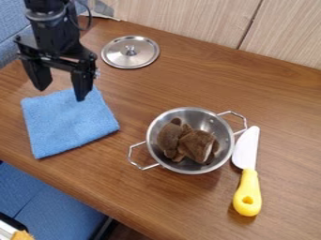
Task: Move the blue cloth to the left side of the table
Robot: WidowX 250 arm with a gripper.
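The black gripper [61, 94] hangs at the upper left of the camera view, its two fingers spread wide with nothing between them. Below it, the blue cloth [70, 125] lies flat and folded on the wooden table at the left, and the fingers overlap the cloth's upper edge in the view. Whether the fingertips touch the cloth, I cannot tell.
A metal pot [156, 156] with two handles holds a brown plush toy [187, 141] near the middle. Right beside it lies a knife [248, 187] with a yellow handle. A round metal lid [130, 52] rests behind the cloth. The table's front edge runs along the lower left.
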